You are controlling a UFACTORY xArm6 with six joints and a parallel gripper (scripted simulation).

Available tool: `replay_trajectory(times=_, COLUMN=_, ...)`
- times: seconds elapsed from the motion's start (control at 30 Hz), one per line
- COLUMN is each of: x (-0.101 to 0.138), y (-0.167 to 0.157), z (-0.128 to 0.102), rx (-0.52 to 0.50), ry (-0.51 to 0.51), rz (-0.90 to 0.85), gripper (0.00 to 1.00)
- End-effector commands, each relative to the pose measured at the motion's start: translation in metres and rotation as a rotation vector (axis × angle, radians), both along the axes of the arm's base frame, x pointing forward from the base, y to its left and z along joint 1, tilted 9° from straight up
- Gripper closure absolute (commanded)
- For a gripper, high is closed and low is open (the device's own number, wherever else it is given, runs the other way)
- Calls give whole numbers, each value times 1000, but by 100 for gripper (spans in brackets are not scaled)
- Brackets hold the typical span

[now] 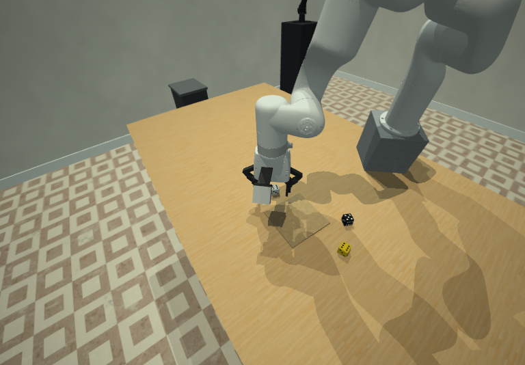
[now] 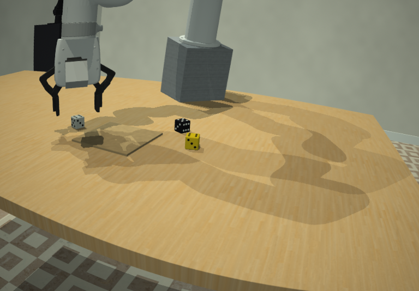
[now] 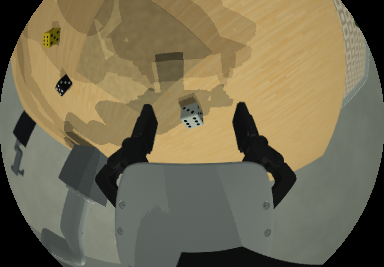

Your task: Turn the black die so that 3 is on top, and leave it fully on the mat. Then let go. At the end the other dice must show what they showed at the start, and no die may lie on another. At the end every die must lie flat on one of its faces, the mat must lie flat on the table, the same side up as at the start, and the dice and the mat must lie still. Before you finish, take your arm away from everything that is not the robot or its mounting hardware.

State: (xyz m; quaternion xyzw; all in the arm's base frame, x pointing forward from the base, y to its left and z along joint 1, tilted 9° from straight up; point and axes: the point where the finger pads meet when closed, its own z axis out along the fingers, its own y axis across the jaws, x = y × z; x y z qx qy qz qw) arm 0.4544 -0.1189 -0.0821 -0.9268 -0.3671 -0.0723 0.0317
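Note:
The black die [image 1: 347, 219] lies on the bare table to the right of the thin translucent mat [image 1: 297, 221], off it; it also shows in the exterior view [image 2: 181, 125] and the wrist view [image 3: 63, 85]. The mat [image 2: 117, 138] lies flat. My gripper [image 2: 76, 108] is open and empty, hanging a little above the white die [image 2: 77, 121], which lies just off the mat's far left corner. In the wrist view the white die [image 3: 191, 114] sits between my fingertips. The black die is far from the gripper.
A yellow die [image 2: 192, 141] lies on the table just in front of the black die, also in the top view [image 1: 344, 249]. The arm's grey base block [image 2: 196, 68] stands behind them. A dark pedestal [image 1: 188, 91] stands beyond the table's far edge.

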Motion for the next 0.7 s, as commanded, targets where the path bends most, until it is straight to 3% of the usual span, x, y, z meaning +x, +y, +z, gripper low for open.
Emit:
replay_trajectory(times=0.0, x=1, y=-1, z=1, rx=-1, ry=-3, rz=0, gripper=0)
replay_trajectory(times=0.43, x=-1, y=6, z=2, rx=-1, ry=-3, rz=0, gripper=0)
replay_trajectory(times=0.67, x=-14, y=40, z=4, rx=-1, ry=-3, rz=0, gripper=0)
